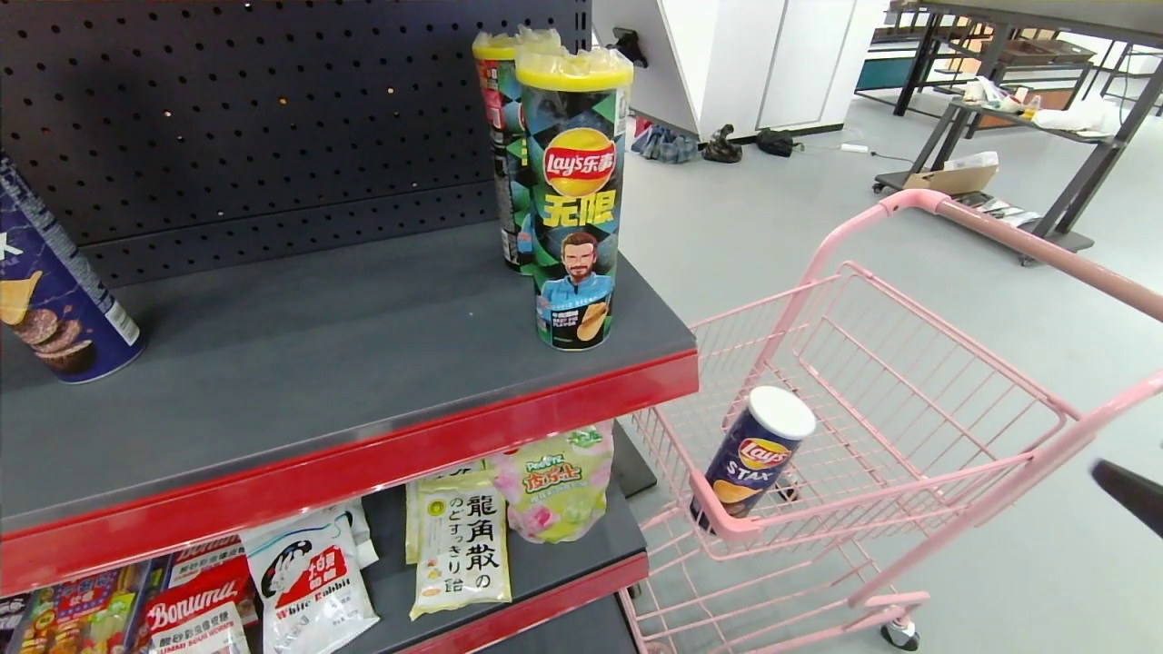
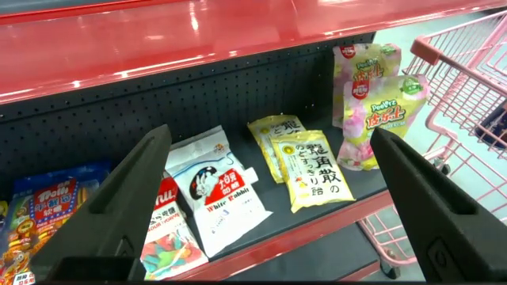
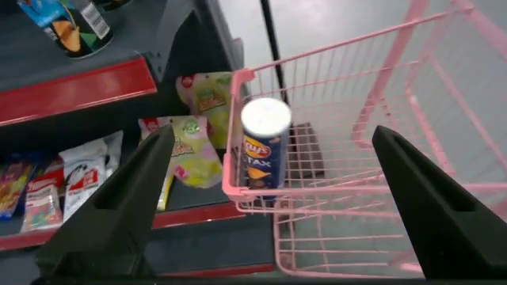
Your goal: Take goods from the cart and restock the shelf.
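Note:
A dark blue chip can [image 1: 759, 454] with a white lid leans in the near left corner of the pink cart [image 1: 999, 227]. On the grey top shelf [image 1: 318, 345] two green chip cans [image 1: 574, 200] with yellow lids stand at the right end. Another blue can [image 1: 54, 291] stands at the far left. My right gripper [image 3: 269, 134] hangs open above and in front of the cart [image 3: 333, 51], with the blue can [image 3: 263, 154] farther off between its fingers. My left gripper [image 2: 271, 134] is open, facing the lower shelf's snack bags [image 2: 313, 170], with nothing in it.
The lower shelf holds several flat bags, among them a white one [image 1: 309, 581] and a yellow one [image 1: 459, 536]. A pegboard wall backs the top shelf. Open grey floor lies right of the cart; metal tables [image 1: 1045, 118] stand far back.

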Robot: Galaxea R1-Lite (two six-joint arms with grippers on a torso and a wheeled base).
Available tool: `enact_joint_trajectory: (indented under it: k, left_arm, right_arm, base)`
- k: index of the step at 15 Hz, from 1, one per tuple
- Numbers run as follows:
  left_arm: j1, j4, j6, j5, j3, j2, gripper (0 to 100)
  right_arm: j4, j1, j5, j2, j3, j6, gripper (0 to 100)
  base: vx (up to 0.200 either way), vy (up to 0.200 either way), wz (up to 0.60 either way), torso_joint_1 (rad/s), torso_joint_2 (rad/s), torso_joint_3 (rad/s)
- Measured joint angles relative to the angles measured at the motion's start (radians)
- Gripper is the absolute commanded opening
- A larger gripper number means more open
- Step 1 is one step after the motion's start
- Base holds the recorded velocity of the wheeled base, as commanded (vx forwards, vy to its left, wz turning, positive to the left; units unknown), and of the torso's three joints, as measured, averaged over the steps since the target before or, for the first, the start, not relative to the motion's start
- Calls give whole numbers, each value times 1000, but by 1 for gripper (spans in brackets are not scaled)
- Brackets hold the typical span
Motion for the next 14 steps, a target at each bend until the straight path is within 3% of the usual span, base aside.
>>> enact_joint_trajectory:
  k: [4, 6, 14]
  left_arm:
    - [0, 0, 0, 0, 0, 0, 100]
    - [0, 0, 0, 0, 0, 0, 100]
    - [0, 0, 0, 0, 0, 0, 100]
  right_arm:
    - [-452, 29, 108, 496, 95, 22, 100]
    - [-569, 35, 170, 665, 125, 22, 100]
    - [-628, 55, 251, 945, 84, -13, 100]
  base:
    - [0, 0, 0, 0, 0, 0]
    - [0, 0, 0, 0, 0, 0]
    - [0, 0, 0, 0, 0, 0]
